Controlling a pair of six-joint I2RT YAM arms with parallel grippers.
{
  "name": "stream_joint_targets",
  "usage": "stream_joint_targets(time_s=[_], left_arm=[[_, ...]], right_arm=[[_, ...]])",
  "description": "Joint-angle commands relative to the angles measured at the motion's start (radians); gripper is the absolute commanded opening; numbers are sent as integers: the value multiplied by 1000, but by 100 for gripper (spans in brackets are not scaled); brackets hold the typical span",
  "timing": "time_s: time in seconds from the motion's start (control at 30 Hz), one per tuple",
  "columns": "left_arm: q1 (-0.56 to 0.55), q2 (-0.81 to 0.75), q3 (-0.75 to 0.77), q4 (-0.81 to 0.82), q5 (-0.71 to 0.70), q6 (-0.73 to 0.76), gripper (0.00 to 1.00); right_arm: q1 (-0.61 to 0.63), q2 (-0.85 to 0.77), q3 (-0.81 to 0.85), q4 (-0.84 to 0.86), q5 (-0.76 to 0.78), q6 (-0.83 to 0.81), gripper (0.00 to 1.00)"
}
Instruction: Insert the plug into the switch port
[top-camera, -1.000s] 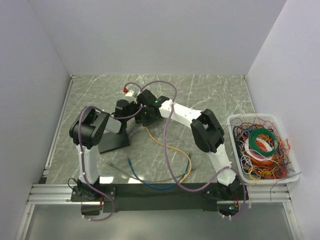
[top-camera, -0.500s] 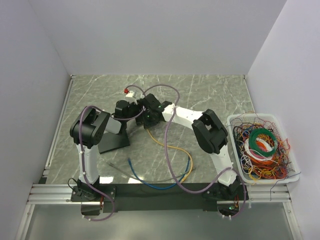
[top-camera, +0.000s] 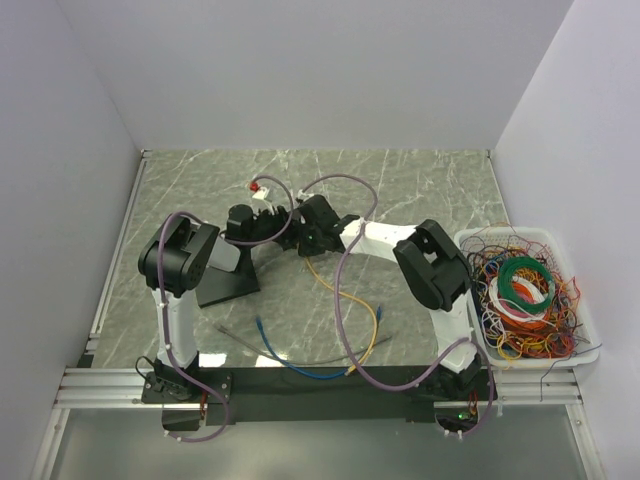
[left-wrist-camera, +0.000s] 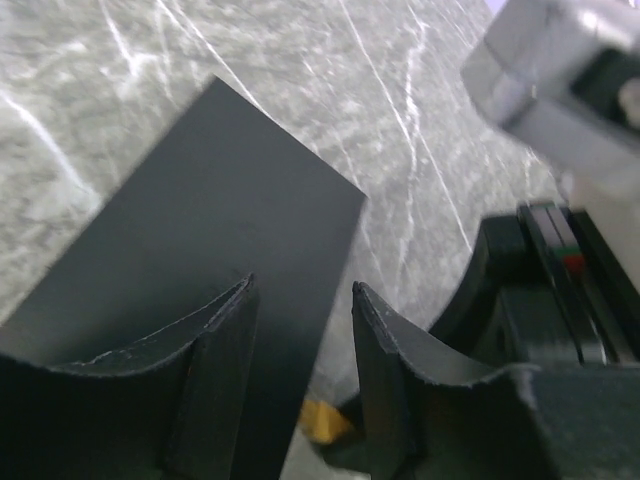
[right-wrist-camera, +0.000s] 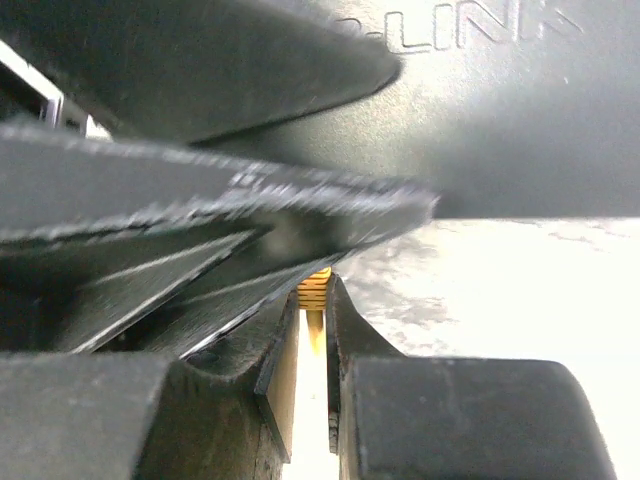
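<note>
The black switch (top-camera: 226, 282) lies on the marble table left of centre. My left gripper (top-camera: 241, 238) hangs over its far end. In the left wrist view the left gripper (left-wrist-camera: 305, 340) is open, with the switch's flat top (left-wrist-camera: 200, 250) under it and nothing between the fingers. My right gripper (top-camera: 304, 240) is shut on the yellow plug (right-wrist-camera: 317, 288) of the yellow cable (top-camera: 345, 300). In the right wrist view the right gripper (right-wrist-camera: 313, 305) sits low beside the switch body (right-wrist-camera: 500, 120), which fills the top. The plug also shows in the left wrist view (left-wrist-camera: 325, 425). The port is hidden.
A blue cable (top-camera: 290, 357) and a grey cable (top-camera: 235, 335) lie near the front edge. A white basket (top-camera: 470, 245) full of coloured wires stands at the right. Purple hoses loop over both arms. Walls close in the table on three sides.
My right gripper has shifted to the right with the plug, dragging the yellow cable with it. My left gripper has moved slightly to the front over the switch.
</note>
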Motion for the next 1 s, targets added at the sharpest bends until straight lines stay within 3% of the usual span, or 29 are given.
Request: stream_joint_targets(time_s=[0.0, 0.1, 0.33, 0.63, 0.77, 0.97], left_arm=[[-29, 53, -84, -262, 71, -34, 50], [-31, 24, -90, -282, 33, -38, 50], [-32, -109, -101, -369, -88, -103, 49], [-37, -384, -102, -613, -275, -126, 48], [-45, -490, -129, -687, -327, -129, 48], [-57, -641, -156, -806, -455, -159, 47]], right_arm=[[-48, -80, -32, 123, 127, -14, 2], [-61, -116, -76, 112, 158, -33, 8], [-118, -150, -115, 84, 198, -73, 43], [-181, -56, -1, 20, 281, -145, 61], [-236, -24, 68, -5, 270, -155, 63], [-262, 116, 336, -118, 212, -159, 64]])
